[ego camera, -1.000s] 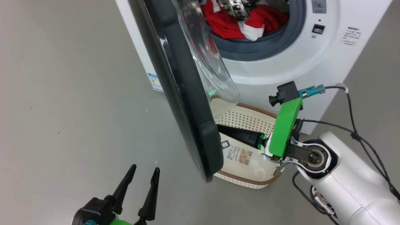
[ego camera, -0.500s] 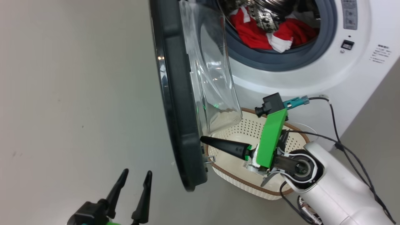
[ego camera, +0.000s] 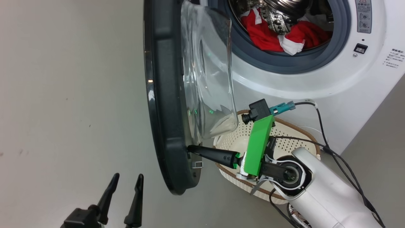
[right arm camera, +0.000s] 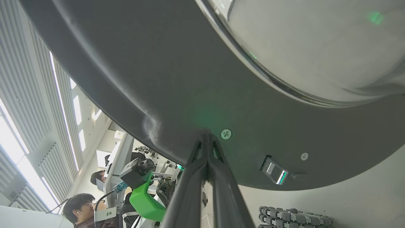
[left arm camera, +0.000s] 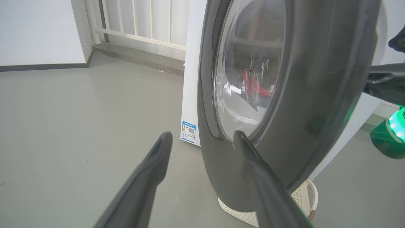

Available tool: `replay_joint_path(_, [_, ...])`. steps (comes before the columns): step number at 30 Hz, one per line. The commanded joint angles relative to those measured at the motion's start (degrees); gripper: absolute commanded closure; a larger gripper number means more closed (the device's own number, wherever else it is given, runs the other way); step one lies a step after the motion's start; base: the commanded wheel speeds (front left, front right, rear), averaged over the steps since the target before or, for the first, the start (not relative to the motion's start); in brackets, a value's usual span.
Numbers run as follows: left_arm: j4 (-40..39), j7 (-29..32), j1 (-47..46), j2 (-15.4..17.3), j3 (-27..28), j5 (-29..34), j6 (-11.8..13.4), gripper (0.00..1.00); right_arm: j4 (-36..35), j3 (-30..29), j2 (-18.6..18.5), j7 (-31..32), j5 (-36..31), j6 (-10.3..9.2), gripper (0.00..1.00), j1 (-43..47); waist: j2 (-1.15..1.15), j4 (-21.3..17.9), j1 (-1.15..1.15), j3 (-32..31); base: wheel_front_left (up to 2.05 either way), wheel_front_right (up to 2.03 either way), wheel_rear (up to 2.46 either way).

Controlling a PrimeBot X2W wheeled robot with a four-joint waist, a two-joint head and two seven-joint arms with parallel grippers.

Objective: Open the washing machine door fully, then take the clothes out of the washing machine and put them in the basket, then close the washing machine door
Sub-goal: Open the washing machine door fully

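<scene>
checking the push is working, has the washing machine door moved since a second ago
Yes. The washing machine door has swung further open: earlier it covered the left end of the basket, now its black rim stands left of it.

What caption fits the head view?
Shut right gripper against the washing machine door, clothes in the drum, basket below.

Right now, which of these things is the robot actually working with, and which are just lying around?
In the job: washing machine door, with the shut right gripper against it; washing machine; clothes; basket; open left gripper.
Just around: white railing; person; grey floor.
</scene>
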Motion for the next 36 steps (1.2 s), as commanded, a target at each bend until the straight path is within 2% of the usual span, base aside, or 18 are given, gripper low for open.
replay_joint_path(1, [-1.6, -0.7, -0.3, 0.5, 2.2, -0.4, -0.1, 0.00, -1.4, 0.8, 2.1, -0.3, -0.3, 0.29, 1.00, -1.7, 0.00, 0.0, 0.00, 0.1, 0.00, 0.00, 0.00])
replay_joint_path(8, [-1.7, -0.7, -0.3, 0.5, 2.3, -0.4, 0.0, 0.00, -1.2, 1.2, 2.6, -1.9, -1.7, 0.29, 1.00, -1.8, 0.00, -0.1, 0.00, -0.1, 0.00, 0.00, 0.00])
replay_joint_path(9, [-1.6, -0.7, -0.3, 0.5, 2.3, -0.4, 0.0, 0.00, -1.0, 1.1, 2.5, -2.3, -2.1, 0.29, 0.94, -1.6, 0.00, -0.2, 0.00, -0.2, 0.00, 0.00, 0.00])
replay_joint_path(10, [-1.5, -0.7, -0.4, 0.5, 2.3, -0.3, 0.0, 0.00, -0.9, 1.1, 2.2, -2.9, -2.7, 0.29, 0.62, -1.5, 0.00, -0.2, 0.00, -0.3, 0.00, 0.00, 0.00])
replay_joint_path(11, [-1.4, -0.7, -0.4, 0.5, 2.3, -0.2, 0.0, 0.00, -0.8, 1.1, 2.0, -3.6, -3.4, 0.29, 0.19, -1.3, 0.00, -0.3, 0.00, -0.5, 0.00, 0.00, 0.00])
replay_joint_path(12, [-1.3, -0.7, -0.4, 0.5, 2.3, -0.2, -0.1, 0.00, -0.7, 1.3, 1.7, -4.2, -4.0, 0.29, 0.00, -1.0, 0.00, -0.3, 0.00, -0.6, 0.00, 0.00, 0.00])
replay_joint_path(27, [1.4, -0.7, -1.2, 0.5, 2.4, 2.1, -0.3, 0.00, 0.8, 0.3, -4.5, -15.8, -7.3, 0.29, 0.00, 6.5, 0.00, -1.4, 0.00, -2.7, 0.00, 0.00, 0.00])
replay_joint_path(36, [1.6, -0.7, -0.9, 0.5, 2.7, 2.4, -0.3, 0.00, 2.3, 2.7, -8.2, -24.4, -11.9, 0.29, 0.00, 11.2, 0.00, -2.7, 0.00, -3.4, 0.00, 0.00, 0.00])
